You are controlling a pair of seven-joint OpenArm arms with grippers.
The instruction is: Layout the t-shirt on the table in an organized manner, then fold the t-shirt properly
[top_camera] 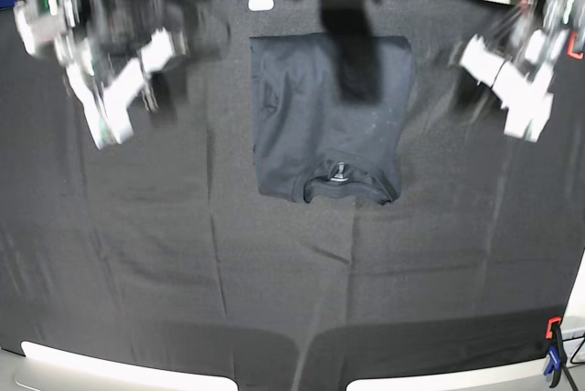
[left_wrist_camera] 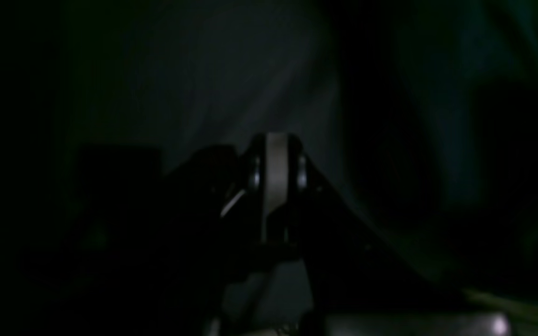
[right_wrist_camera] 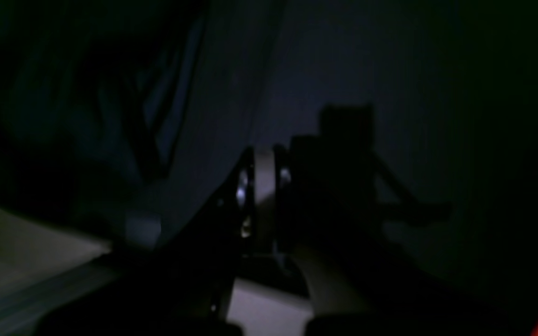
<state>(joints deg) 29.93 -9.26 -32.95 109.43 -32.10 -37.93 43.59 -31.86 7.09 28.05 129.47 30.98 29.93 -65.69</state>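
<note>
T-shirt point(top_camera: 324, 126) sits sleeves-in by the table's point(top_camera: 137, 254) far edge, already folded crosswise; both claws, left gripper point(left_wrist_camera: 276, 140) & right gripper point(right_wrist_camera: 264, 156), pressed together, empty.

table point(top_camera: 137, 254) bare around t-shirt point(top_camera: 311, 126)

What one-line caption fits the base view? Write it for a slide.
Folded charcoal t-shirt lies collar-forward on the black-clothed table, both arms raised clear at the sides.

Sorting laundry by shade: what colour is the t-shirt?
Dark charcoal grey t-shirt, slightly bluer than the black table; clearest in the base view.
</note>
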